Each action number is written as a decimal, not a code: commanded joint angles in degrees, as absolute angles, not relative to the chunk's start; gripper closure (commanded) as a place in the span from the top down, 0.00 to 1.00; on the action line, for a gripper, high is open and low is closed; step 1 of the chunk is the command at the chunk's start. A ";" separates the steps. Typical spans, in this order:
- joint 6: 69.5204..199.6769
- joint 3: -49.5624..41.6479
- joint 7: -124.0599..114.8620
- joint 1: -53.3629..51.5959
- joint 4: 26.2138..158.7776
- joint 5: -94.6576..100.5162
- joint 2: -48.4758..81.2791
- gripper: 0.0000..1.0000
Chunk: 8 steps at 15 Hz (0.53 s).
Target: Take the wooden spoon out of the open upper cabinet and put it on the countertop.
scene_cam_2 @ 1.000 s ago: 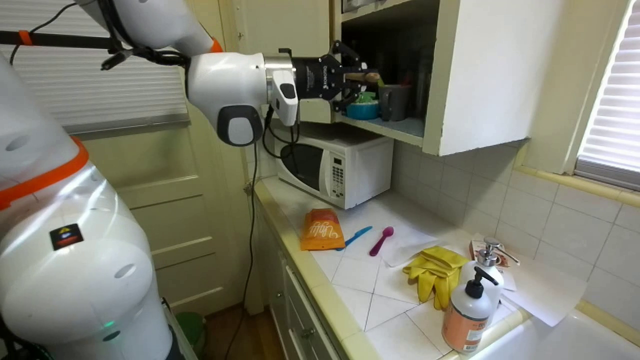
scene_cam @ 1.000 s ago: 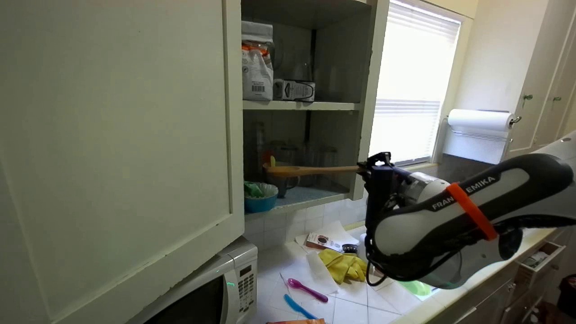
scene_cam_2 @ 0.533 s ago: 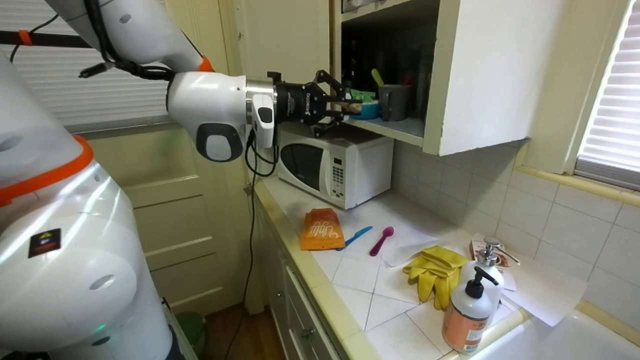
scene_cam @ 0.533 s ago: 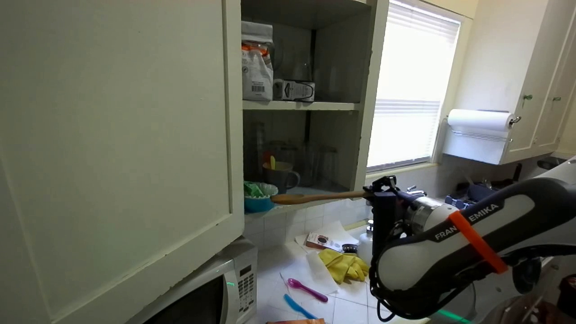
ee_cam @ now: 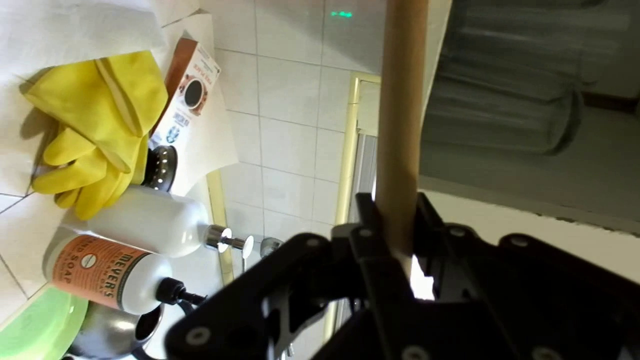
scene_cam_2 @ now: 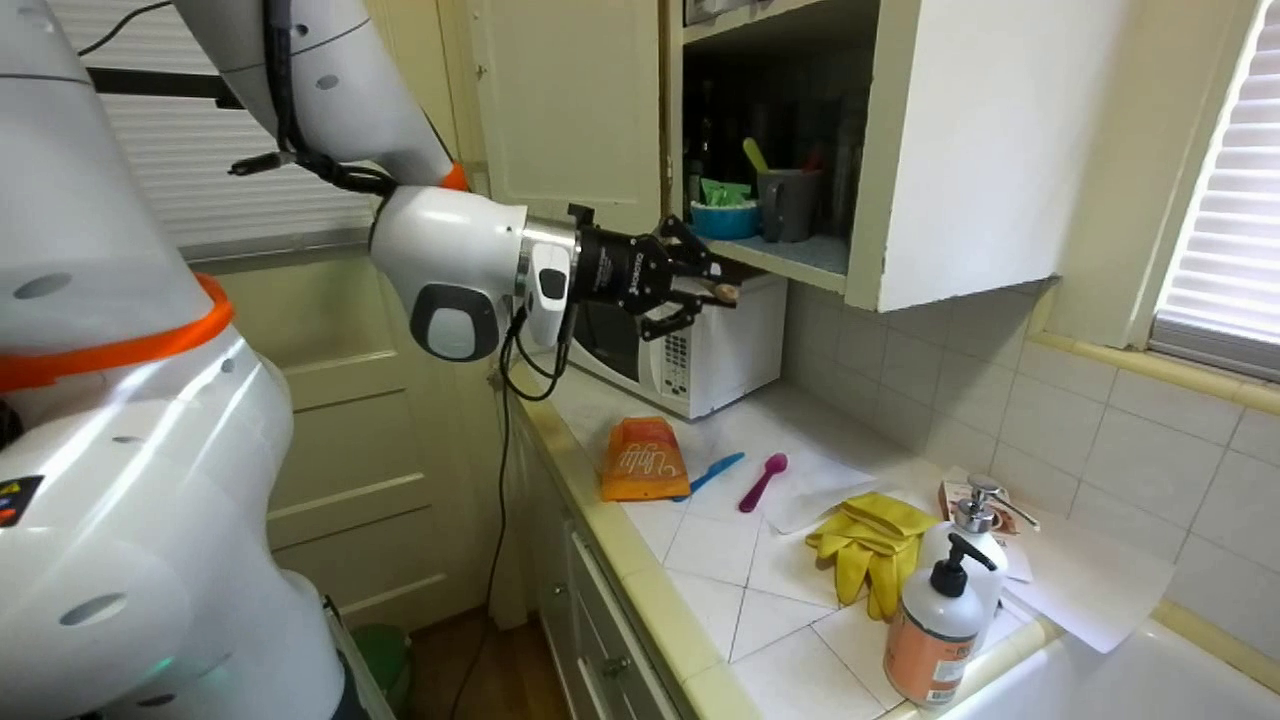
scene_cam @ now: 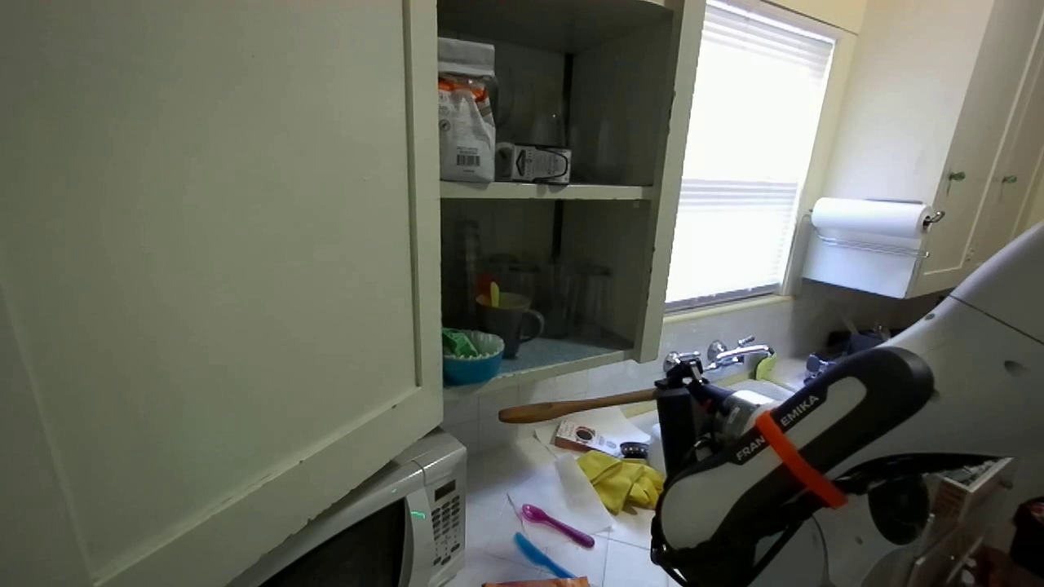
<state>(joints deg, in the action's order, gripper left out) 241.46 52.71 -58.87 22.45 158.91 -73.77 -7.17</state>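
Wrist view: gripper [ee_cam: 396,215], clenched on the handle of a wooden spoon [ee_cam: 402,107], a fingertip to either side. Handle straight, running from the fingertips to the view's top edge and cut off there (head not shown in this view). Counter [ee_cam: 17,230] with yellow gloves [ee_cam: 100,135] to the left of the handle; frame of the upper cabinet [ee_cam: 585,243] to the right.

In an exterior view: wooden spoon [scene_cam_2: 726,292] reduced to a tan stub between the fingertips, seen nearly end-on. Long axis, by that foreshortening, judged to lie across the gripper's reach, not along it. Location: in mid-air, outside the cabinet, lower in view than its bottom shelf [scene_cam_2: 775,265]; counter well below, bearing an orange packet [scene_cam_2: 645,460] and a magenta spoon [scene_cam_2: 763,482].

In an exterior view: wooden spoon [scene_cam: 579,405] shown at length, head pointing away from the gripper towards the side where the microwave [scene_cam: 383,522] stands, head end slightly lower than gripped end. No contact with the cabinet apparent. Removal judged done, placing outstanding. Next move judged to be downward; the head would probably meet the counter first, and its overhang on the microwave's side seems the part to keep clear. A near-level axis should suit laying flat.
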 commanded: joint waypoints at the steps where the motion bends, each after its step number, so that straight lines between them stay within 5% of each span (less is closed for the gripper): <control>1: 243.67 56.69 -58.72 26.77 158.91 -75.24 -1.70 0.05; 4: 243.67 55.72 -56.60 26.84 158.91 -75.19 2.51 0.05; 5: 243.68 43.82 -55.47 15.42 158.91 -74.98 3.92 0.05; 8: 243.07 34.13 -53.87 9.04 158.90 -74.00 6.39 0.05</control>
